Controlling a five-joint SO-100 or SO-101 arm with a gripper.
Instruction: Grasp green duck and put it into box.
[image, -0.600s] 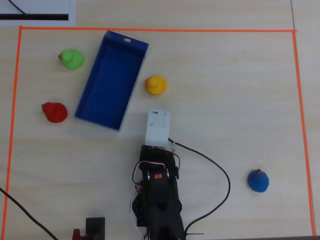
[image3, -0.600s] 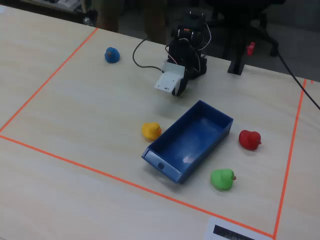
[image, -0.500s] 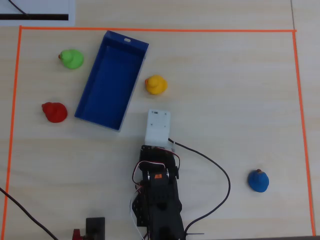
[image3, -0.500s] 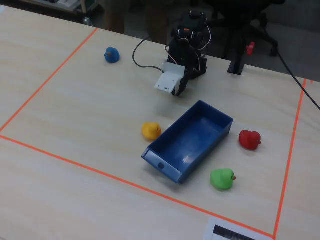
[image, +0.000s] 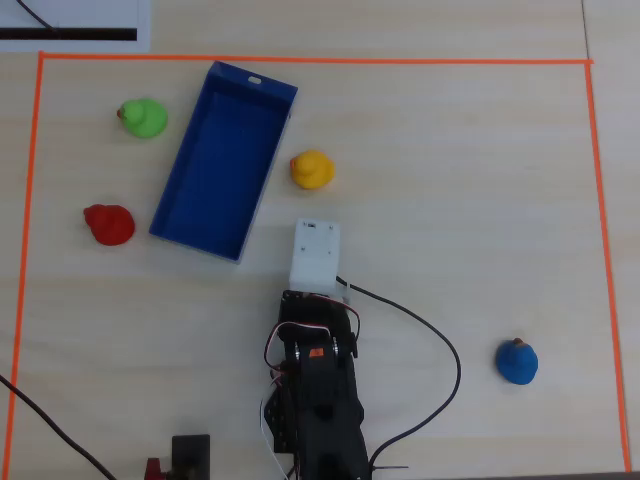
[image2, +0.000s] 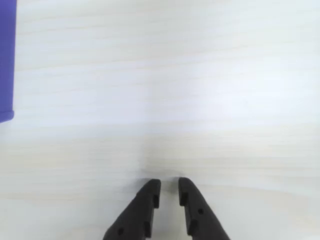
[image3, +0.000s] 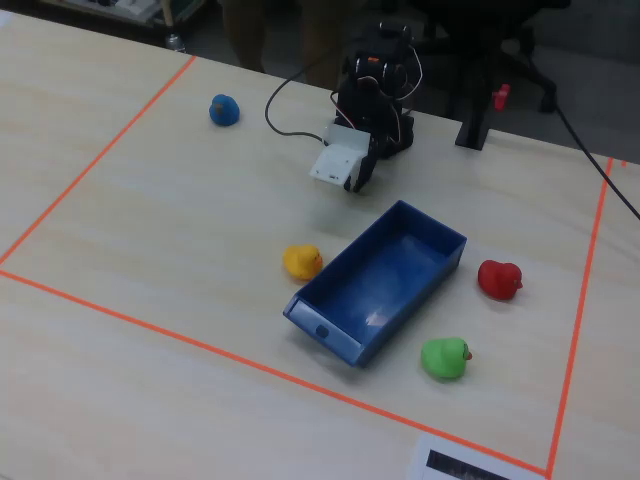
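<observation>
Desk (image: 450, 200) of pale wood filled all three views, and an orange tape line (image: 300, 60) framed the working area on it. Nothing had shifted on it since the frames of half a second before: the arm (image: 315, 400), the box and every duck lay where they had lain. At the bottom middle of the overhead view the black arm sat folded, its white wrist housing (image: 316, 256) pointing up the picture toward the dark blue box (image: 196, 232), which lay slanted at upper left with its inside bare. The green duck (image: 143, 118) stood on the desk just beside the box's upper left long wall, outside it and untouched; in the fixed view the same green duck (image3: 443, 358) sat near the front right corner of the box (image3: 330, 334). A red duck (image: 109, 224) stood lower on that same side, near the box's lower end, a yellow duck (image: 312, 169) just beside the opposite long wall, and a blue duck (image: 517, 361) well apart at lower right. In the wrist view the claw (image2: 169, 187) hung over bare wood, its two black fingers nearly together with only a narrow slit between the tips and nothing held, and a strip of the box (image2: 6, 60) showed at the left edge.
</observation>
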